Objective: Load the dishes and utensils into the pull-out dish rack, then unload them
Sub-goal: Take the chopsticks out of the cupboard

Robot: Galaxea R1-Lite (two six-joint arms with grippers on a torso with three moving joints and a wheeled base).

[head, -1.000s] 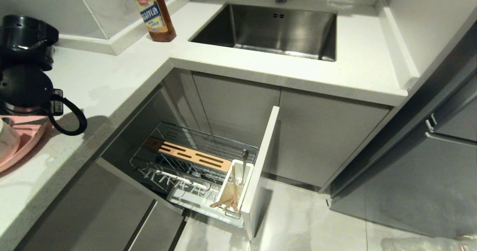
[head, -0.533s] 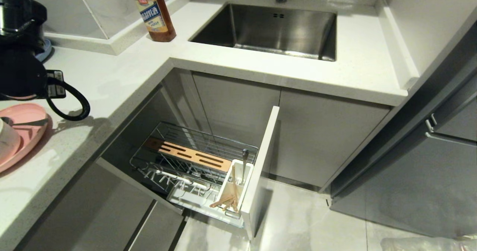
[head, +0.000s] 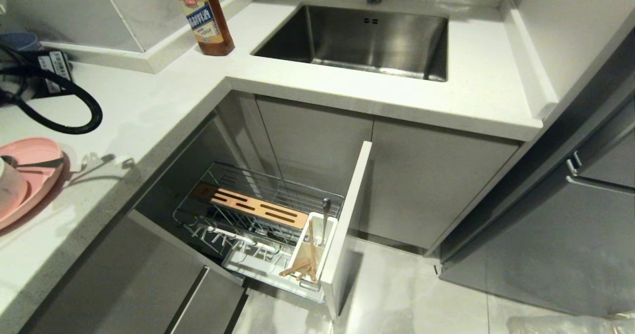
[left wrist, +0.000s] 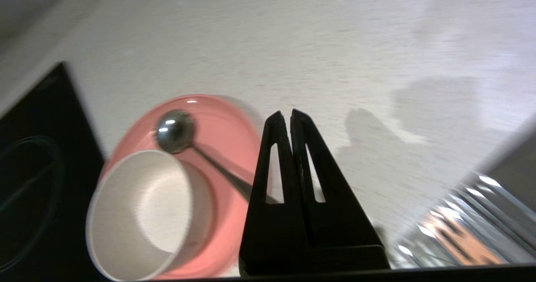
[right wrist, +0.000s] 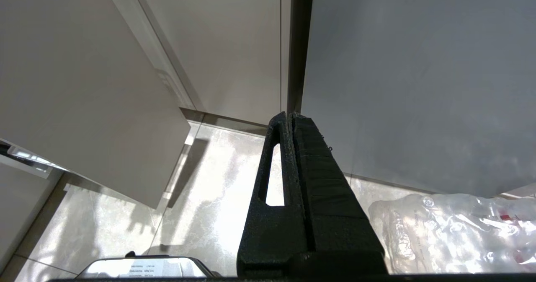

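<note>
My left gripper [left wrist: 284, 114] has lifted off the pink plate [head: 34, 175], fingers pressed together, empty; spoon [left wrist: 176, 127] released there.

From above I can reach straight into the pull-out dish rack [head: 258, 220]; its door front [head: 347, 225] walls one side, the worktop [head: 149, 105] edge overhangs the other. On the worktop, bowl [left wrist: 146, 215] and spoon [left wrist: 176, 127] crowd the pink plate [left wrist: 226, 148].

Bottle [head: 202, 14] label: blue band with white Chinese characters, too small to read; small logo above, unreadable.
Tags [head: 52, 65] on my arm's black housing: barcode stripes, digits unreadable.
</note>
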